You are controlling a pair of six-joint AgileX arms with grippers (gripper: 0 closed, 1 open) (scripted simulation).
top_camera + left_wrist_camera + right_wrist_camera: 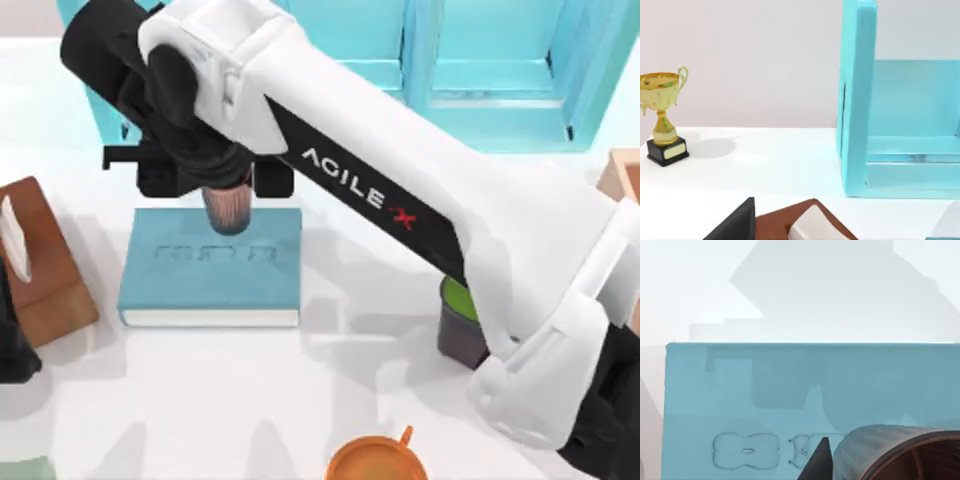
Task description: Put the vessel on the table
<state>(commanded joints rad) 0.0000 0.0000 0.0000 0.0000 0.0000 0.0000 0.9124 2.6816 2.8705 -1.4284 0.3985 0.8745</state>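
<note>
Tabletop first: the large plain white table carries everything here, and along its far edge stands a light turquoise open-fronted cabinet. Across the scene stretches my right arm, white and black, reaching from the table's right side toward the upper left. Under its wrist lies a teal-blue hardcover book, flat on the table, its embossed cover also plain in the right wrist view. At the left sits a brown wooden box; near the right, partly hidden by the arm, a dark grey pot with a green succulent; at the near edge, an orange handled cup.

The right gripper is closed around the small copper-brown ribbed cylindrical vessel, which hangs over the book's far edge, apparently lifted clear of the cover, though I cannot tell for certain. The left arm is parked at the left, its wrist camera facing a small gold trophy on a black base.

I judge the carry step to be in hand. The next move calls for shifting sideways past the book, lowering onto bare table, then releasing.
</note>
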